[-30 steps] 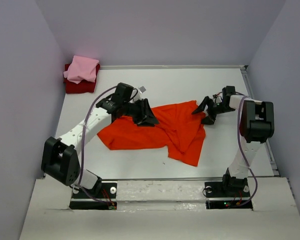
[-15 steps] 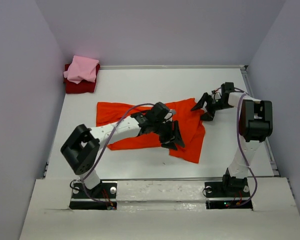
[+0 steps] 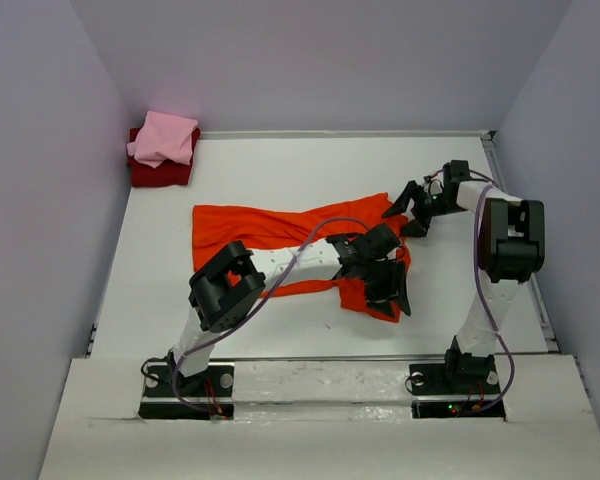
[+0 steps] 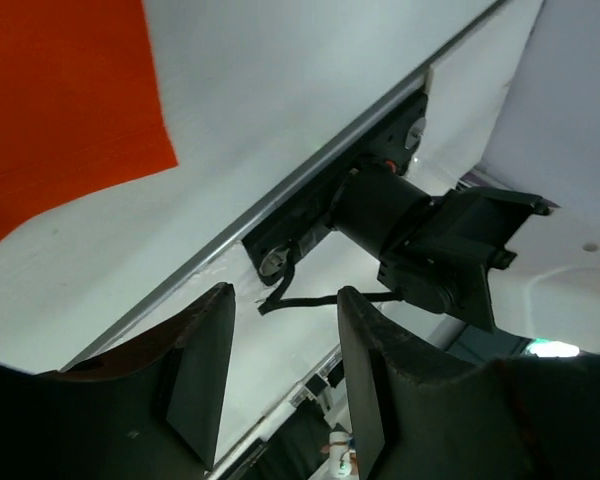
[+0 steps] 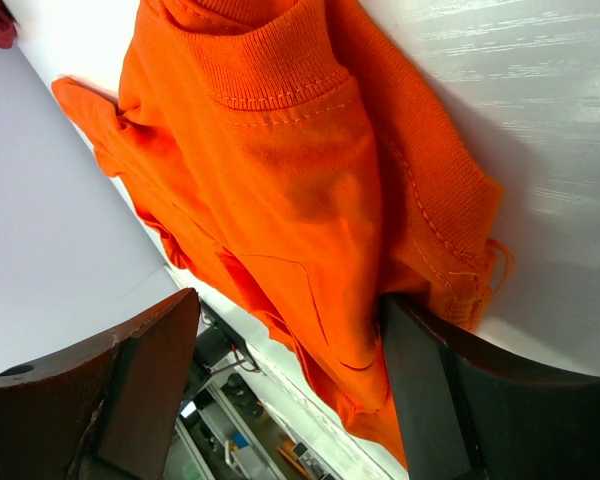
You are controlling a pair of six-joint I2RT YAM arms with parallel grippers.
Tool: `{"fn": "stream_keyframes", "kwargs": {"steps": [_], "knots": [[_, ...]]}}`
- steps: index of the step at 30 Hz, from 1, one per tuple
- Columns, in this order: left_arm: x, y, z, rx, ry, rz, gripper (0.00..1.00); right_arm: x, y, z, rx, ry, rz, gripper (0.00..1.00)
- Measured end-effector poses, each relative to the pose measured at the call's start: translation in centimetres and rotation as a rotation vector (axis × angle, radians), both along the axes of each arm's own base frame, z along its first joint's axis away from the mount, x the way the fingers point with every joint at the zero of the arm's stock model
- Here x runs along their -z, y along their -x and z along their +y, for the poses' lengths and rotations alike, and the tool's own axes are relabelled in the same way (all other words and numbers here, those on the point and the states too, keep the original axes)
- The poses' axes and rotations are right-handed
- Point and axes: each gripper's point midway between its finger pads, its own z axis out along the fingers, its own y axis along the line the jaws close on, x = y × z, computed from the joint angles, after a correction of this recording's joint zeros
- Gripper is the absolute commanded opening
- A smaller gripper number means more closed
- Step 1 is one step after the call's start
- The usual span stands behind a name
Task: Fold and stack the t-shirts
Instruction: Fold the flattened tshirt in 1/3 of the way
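Note:
The bright orange-red t-shirt (image 3: 280, 235) lies spread across the middle of the table, reaching from the left to a lower right corner. My left gripper (image 3: 392, 295) hangs over that corner, open; in the left wrist view the left gripper (image 4: 283, 300) has nothing between its fingers, and the orange-red t-shirt (image 4: 60, 100) sits at the upper left. My right gripper (image 3: 405, 218) is at the shirt's upper right edge, open. In the right wrist view the right gripper (image 5: 292, 305) straddles the orange-red t-shirt (image 5: 280, 170) near its ribbed collar, one finger touching cloth. A folded light pink t-shirt (image 3: 163, 138) rests on a folded dark red t-shirt (image 3: 160, 175) in the far left corner.
Purple walls enclose the white table (image 3: 280, 170) on three sides. A metal rail (image 3: 330, 357) runs along the near edge. The left arm stretches low across the shirt's lower part. The right arm's base (image 4: 420, 230) shows in the left wrist view.
My left arm has swept from the shirt's left part to its lower right corner. The shirt's left side now lies spread out flat to the left. The right gripper has barely moved.

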Motion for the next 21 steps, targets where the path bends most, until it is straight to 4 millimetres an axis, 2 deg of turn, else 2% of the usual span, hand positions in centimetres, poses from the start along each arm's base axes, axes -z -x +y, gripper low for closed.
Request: {"fn": "stream_keyframes", "kwargs": {"steps": [3, 11, 15, 19, 21], "knots": [[1.3, -0.7, 0.8, -0.032, -0.075, -0.016, 0.47, 0.1, 0.0, 0.0, -0.001, 0.000, -0.001, 0.77], [4.1, -3.8, 3.7, -0.114, -0.296, -0.145, 0.47, 0.2, -0.3, 0.0, -0.002, 0.000, 0.000, 0.77], [5.9, -5.0, 4.0, -0.118, -0.377, -0.209, 0.47, 0.4, -0.3, 0.0, -0.002, -0.001, 0.008, 0.77], [8.3, -5.0, 4.0, -0.091, -0.442, -0.245, 0.47, 0.4, -0.3, 0.0, -0.002, -0.001, 0.007, 0.77], [8.4, -5.0, 3.8, -0.084, -0.449, -0.257, 0.47, 0.4, -0.3, 0.0, -0.002, -0.001, 0.006, 0.77]]}}
